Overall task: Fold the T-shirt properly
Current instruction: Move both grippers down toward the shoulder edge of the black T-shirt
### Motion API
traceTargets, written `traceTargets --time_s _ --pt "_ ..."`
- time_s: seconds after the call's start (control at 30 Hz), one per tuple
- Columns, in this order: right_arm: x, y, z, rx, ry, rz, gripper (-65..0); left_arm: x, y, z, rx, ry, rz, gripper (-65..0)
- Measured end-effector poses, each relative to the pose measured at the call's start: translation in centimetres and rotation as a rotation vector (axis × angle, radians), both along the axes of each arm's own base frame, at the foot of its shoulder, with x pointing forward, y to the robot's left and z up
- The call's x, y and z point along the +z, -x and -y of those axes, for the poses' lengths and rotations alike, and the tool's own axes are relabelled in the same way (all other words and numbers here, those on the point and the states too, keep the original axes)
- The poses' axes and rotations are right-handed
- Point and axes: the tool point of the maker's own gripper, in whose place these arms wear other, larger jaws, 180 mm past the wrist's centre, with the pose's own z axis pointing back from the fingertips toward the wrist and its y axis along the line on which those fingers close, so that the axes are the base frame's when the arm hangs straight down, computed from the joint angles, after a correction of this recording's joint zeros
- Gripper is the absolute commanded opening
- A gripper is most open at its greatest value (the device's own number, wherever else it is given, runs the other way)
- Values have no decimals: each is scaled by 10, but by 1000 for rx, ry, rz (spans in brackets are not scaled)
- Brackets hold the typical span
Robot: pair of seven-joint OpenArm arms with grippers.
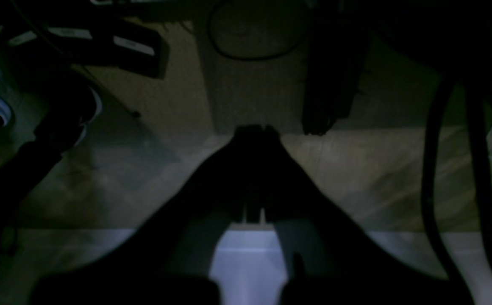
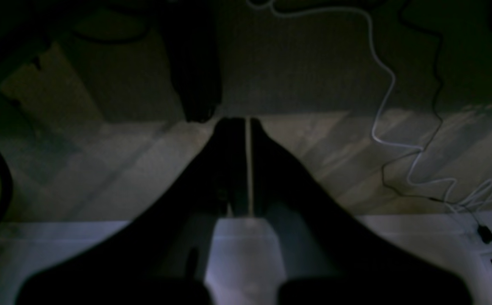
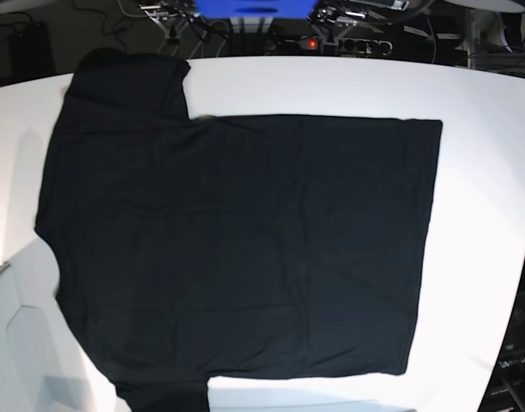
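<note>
- Base view: the T-shirt (image 3: 245,249) lies flat across the white tabletop (image 3: 485,172), its far sleeve overhanging the edge — a careless pull could drag it off.
- Both the left gripper (image 1: 255,129) and the right gripper (image 2: 239,123) are clenched and empty, away from the cloth — descending unopened, they'd only bunch fabric.

A robotics lab or test bench, by the look of it — a plain white table (image 3: 485,172) under an overhead camera, its far edge crowded with tangled cables (image 3: 194,26), a power strip (image 3: 365,43) with a lit red indicator and a blue box (image 3: 254,9). The wrist views look down past the table edge to carpeted floor (image 2: 313,63) strewn with loose white and black cords (image 2: 398,140)
</note>
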Motion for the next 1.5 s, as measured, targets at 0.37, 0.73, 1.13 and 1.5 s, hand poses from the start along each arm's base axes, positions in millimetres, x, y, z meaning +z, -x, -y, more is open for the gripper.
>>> traceTargets --time_s 0.37,0.73,1.13,1.5 --pt "1 5 0 0 1 5 -650 2 10 -26 -9 -38 -13 -649" --pt "1 5 0 0 1 5 -650 2 13 -25 -8 -37 -17 -649" --pt "5 38 6 5 8 -36 -650 9 25 -43 -22 -56 42 -649" --pt "39 48 13 10 16 139 -650 64 6 -66 -2 -45 219 -649"
